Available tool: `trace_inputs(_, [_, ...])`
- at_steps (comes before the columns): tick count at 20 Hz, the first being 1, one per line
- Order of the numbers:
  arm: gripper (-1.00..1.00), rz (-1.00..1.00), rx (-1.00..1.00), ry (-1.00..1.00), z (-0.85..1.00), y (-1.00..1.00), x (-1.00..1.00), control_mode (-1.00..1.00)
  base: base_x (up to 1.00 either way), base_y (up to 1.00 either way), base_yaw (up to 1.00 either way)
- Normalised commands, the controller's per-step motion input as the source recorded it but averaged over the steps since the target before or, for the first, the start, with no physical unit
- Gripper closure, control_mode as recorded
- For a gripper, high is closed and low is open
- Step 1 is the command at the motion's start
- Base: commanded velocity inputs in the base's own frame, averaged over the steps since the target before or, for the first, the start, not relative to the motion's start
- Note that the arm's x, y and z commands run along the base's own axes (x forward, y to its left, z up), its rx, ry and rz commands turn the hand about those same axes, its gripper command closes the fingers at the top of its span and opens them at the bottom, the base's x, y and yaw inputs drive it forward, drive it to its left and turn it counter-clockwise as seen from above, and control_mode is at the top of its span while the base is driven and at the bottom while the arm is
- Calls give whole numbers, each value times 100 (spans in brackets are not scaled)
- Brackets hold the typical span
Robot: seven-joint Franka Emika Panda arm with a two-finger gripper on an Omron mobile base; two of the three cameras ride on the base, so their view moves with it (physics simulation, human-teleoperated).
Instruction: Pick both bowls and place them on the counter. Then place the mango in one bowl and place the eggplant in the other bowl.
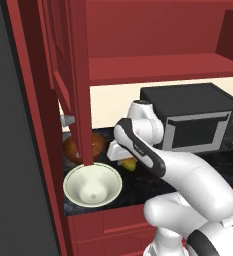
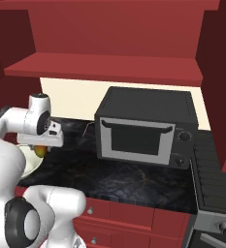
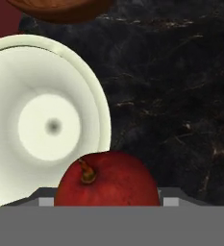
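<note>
Bowls (image 1: 92,186) sit on veined black counter (image 2: 134,179).

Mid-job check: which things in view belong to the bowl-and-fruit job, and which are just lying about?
Job:
- cream-white bowl, empty, on the counter
- brown wooden bowl, behind it on the counter
- mango, close against the claw, above the counter beside the cream bowl; jaws hidden

Lying about:
- black microwave
- stove
- red shelf
</note>
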Motion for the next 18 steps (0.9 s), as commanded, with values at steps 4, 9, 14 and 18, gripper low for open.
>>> trace_inputs(4, [100,0,1,-4,-6,52,12,-100,0,0,0])
trace_inputs(9, [100,0,7,-1,-21,50,3,-100,0,0,0])
trace_inputs(14, [100,0,7,0,-37,46,0,-100,0,0,0])
trace_inputs(18, [100,0,5,0,-36,35,-5,-100,0,0,0])
